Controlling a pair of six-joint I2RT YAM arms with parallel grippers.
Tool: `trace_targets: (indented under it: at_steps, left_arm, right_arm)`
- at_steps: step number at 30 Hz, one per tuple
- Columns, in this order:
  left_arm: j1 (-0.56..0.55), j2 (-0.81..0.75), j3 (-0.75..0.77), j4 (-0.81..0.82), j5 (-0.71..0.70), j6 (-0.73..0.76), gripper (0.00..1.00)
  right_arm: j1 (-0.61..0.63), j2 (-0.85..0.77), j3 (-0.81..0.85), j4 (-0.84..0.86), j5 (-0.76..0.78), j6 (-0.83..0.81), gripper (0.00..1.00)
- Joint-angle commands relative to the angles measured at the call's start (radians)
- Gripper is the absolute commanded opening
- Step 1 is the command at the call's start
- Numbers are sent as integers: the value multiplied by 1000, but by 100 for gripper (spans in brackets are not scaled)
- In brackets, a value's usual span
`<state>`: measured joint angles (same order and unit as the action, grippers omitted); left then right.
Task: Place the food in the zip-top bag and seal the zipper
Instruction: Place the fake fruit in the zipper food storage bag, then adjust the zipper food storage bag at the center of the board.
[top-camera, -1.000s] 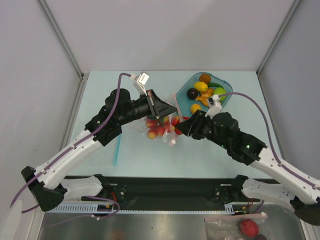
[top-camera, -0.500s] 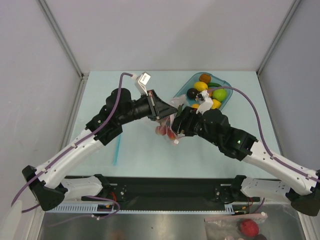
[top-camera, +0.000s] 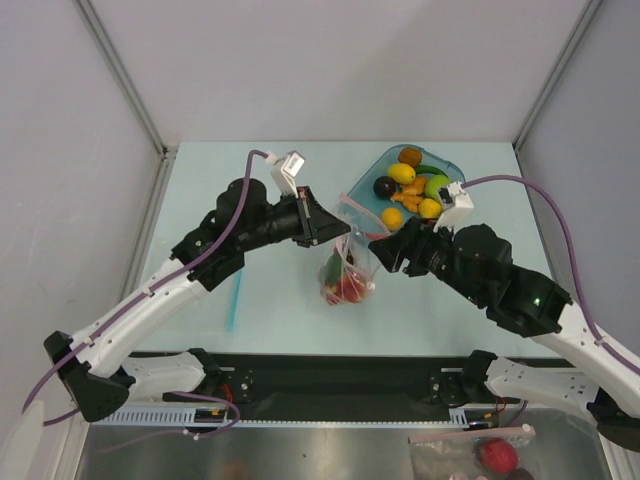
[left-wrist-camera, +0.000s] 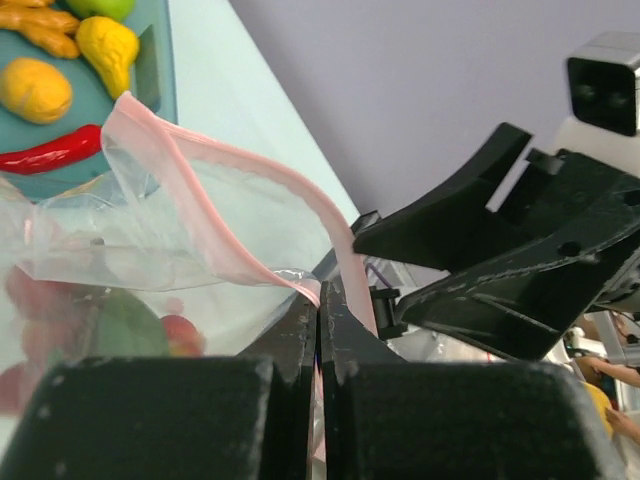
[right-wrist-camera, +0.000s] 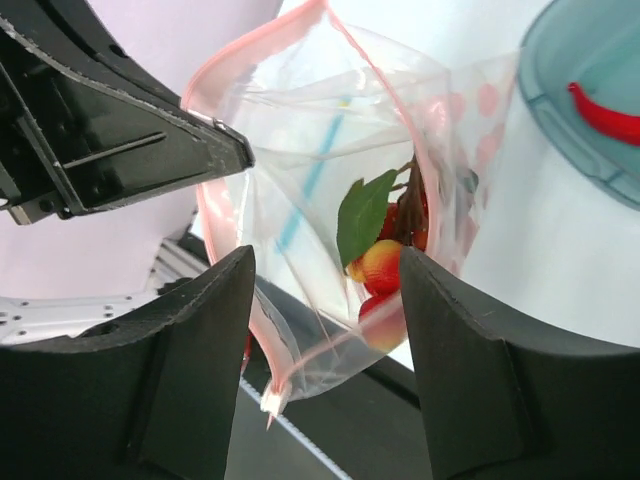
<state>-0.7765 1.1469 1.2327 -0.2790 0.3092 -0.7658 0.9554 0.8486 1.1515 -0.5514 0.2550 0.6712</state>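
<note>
The clear zip-top bag (top-camera: 345, 268) hangs from my left gripper (top-camera: 338, 228), which is shut on its pink zipper (left-wrist-camera: 240, 155) edge. The mouth gapes open in the right wrist view, and a cluster of red balls (right-wrist-camera: 385, 265) with a green leaf lies inside the bag (right-wrist-camera: 330, 130). My right gripper (top-camera: 378, 250) stands open just right of the bag, its fingers wide apart either side of the bag's lower corner (right-wrist-camera: 325, 262) without pinching it. More food sits in the teal tray (top-camera: 366, 182): a lemon (top-camera: 403, 172), a dark plum (top-camera: 384, 186), a green piece (top-camera: 437, 184) and orange pieces.
A light-blue stick (top-camera: 235, 295) lies on the table left of the bag. A red chili (right-wrist-camera: 605, 110) lies in the tray (right-wrist-camera: 560, 120). Another bag with a red ball (top-camera: 480, 452) sits at the near right, below the table edge.
My right gripper has opened and drawn back to the right, out of the bag's mouth. The red cluster now hangs in the bag, which the left gripper still holds up.
</note>
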Motion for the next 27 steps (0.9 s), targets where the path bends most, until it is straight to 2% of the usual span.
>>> trace_targets:
  at_steps: [1, 9, 13, 18, 22, 25, 27]
  left_arm:
    - [5, -41, 39, -15, -41, 65, 1]
    - [5, -46, 105, -121, -85, 135, 1]
    - [5, -21, 194, -257, -223, 229, 2]
    - [6, 62, 379, -497, -500, 382, 2]
    - [6, 163, 508, -647, -659, 474, 2]
    - [6, 212, 504, -686, -716, 525, 4]
    - [6, 209, 412, -622, -699, 548, 4]
  right_arm:
    - [-1, -17, 37, -103, 81, -56, 64]
    - [-3, 67, 48, -142, 136, -73, 69]
    - [-36, 66, 28, -98, 165, -88, 67]
    - [-176, 67, -24, -24, 55, -117, 65]
    - [-325, 130, -44, 24, -43, -140, 64]
    - [-395, 182, -73, 88, -82, -165, 64]
    - [-425, 225, -94, 152, -99, -197, 64]
